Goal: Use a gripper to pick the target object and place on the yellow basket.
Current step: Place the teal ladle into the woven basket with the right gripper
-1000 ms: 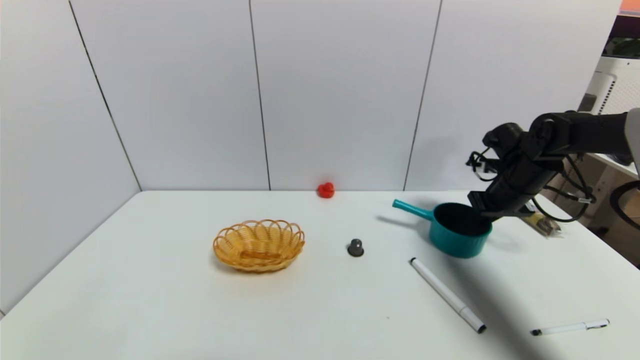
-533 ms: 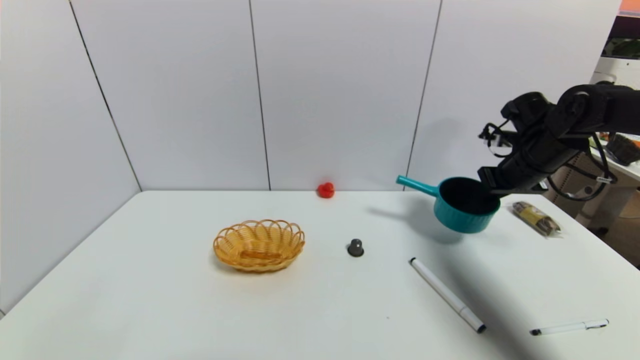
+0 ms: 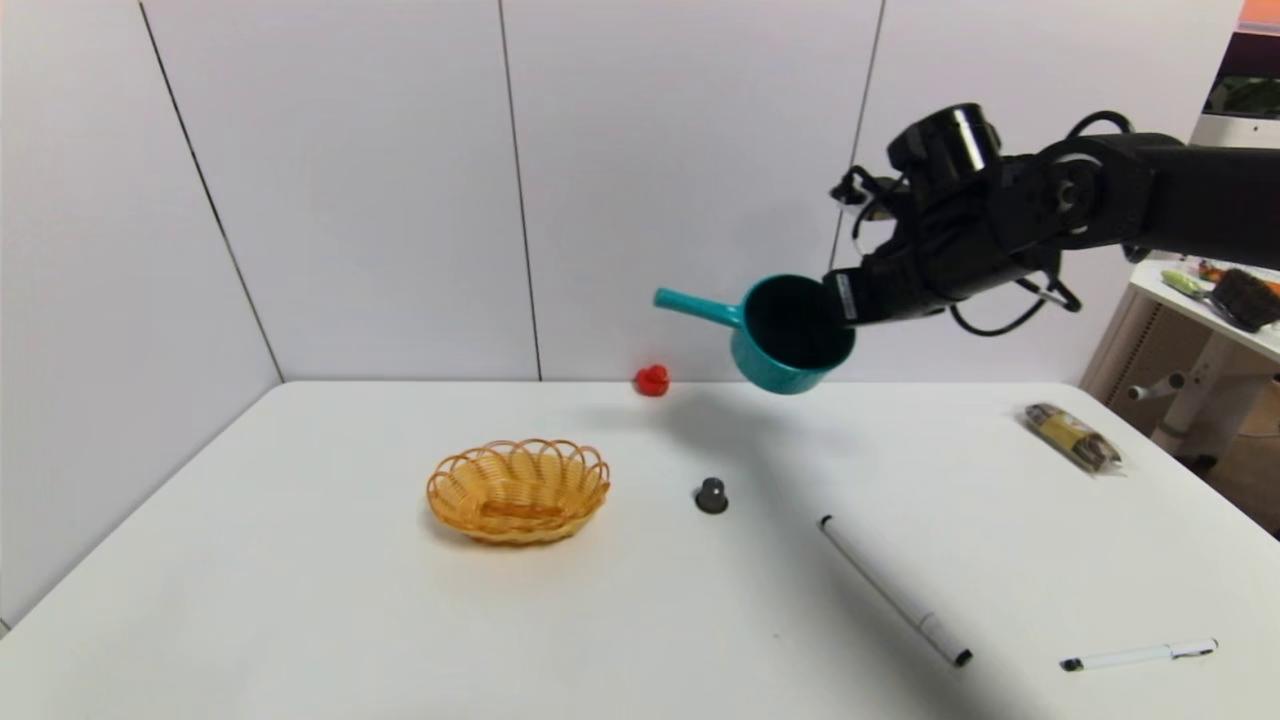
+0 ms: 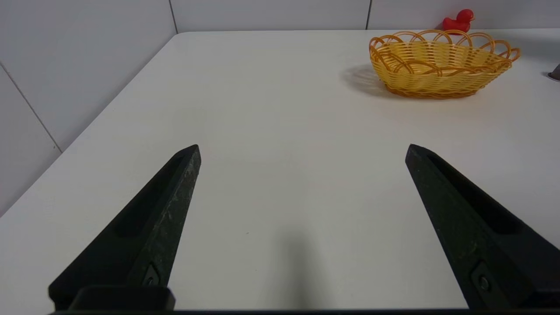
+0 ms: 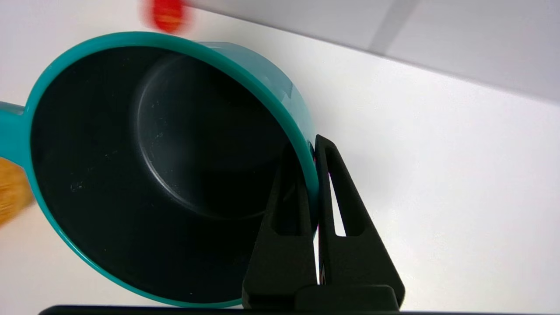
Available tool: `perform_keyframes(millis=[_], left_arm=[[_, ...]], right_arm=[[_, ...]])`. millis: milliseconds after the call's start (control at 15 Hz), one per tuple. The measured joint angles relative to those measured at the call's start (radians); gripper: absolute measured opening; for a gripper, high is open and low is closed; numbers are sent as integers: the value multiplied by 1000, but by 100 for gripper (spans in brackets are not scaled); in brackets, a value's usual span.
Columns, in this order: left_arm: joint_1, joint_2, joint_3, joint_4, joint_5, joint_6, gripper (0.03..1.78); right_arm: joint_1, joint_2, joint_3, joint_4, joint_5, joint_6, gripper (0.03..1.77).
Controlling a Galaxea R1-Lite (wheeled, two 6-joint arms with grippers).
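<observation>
Right gripper (image 3: 845,297) pinches the wall of the teal saucepan (image 3: 790,335), one finger inside the dark bowl and the other against the outside, as the right wrist view shows with the two fingers (image 5: 341,210) pressed close on the rim. The pick looks done: the pan hangs in the air well above the white table (image 3: 300,600), tilted so its mouth faces partly toward the camera, with its straight teal handle (image 3: 697,305) pointing toward the robot's left. What is left is the carry and the release, since the pan is well apart from the yellow basket (image 3: 518,490), which sits empty on the table farther to the left, beyond the small grey capsule (image 3: 711,495). The saucepan is teal outside with a smooth, matte dark inside that shows a few faint scuffs, and a thin teal rim; ribbing on its outer wall is not clear here. Held by one edge only, it may swing or slip. Left gripper (image 4: 302,151) sits parked low over the table's left side, fingers spread wide and holding nothing.
</observation>
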Motion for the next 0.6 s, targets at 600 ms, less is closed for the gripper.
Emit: perform_keyframes(millis=[600], left_arm=[[1,0,0,0,0,0,169]], right_arm=[[381,86,1,-271,-23,53,10]])
